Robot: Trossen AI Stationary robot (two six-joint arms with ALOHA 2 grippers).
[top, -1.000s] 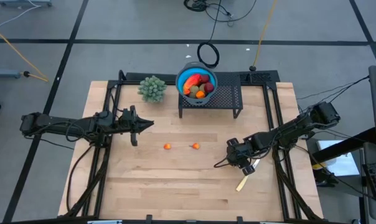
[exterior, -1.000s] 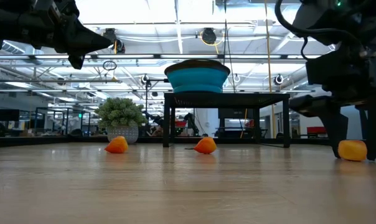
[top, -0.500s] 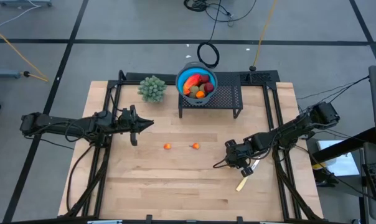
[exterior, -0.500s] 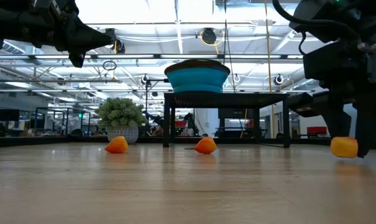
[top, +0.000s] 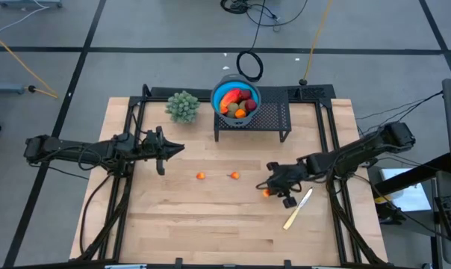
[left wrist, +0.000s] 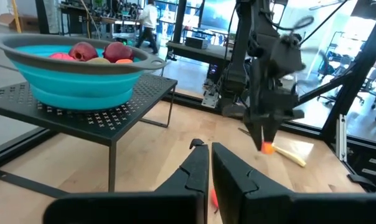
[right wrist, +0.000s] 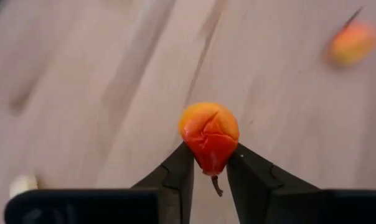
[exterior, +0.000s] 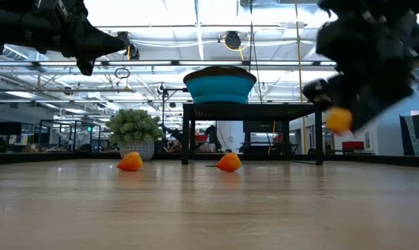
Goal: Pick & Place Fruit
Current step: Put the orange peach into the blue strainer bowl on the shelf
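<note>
Wooden table [top: 210,224], one. Two arms: left arm parked over the table's left side, left gripper [top: 175,152] up off the wood, fingers pressed together, nothing in them. Right arm reaches in from the right edge; right gripper [top: 269,188] is lifted clear of the table, jaws narrow and clamped on one small orange fruit [right wrist: 208,134], which sticks out past the fingertips.

One black mesh stand [top: 266,119] at the table's far edge, with one blue bowl [top: 219,93] on its left end. Bowl holds a pile of fruit [top: 237,101]: red, orange and dark red pieces; exact count can't be read.

One green bushy plant [top: 183,106] just left of the stand.

One pale knife [top: 297,208] on the wood near the right gripper.

Two loose orange fruit bits on the table mid-way: one [top: 201,176] left, one [top: 234,175] right, near each other, not touching.
</note>
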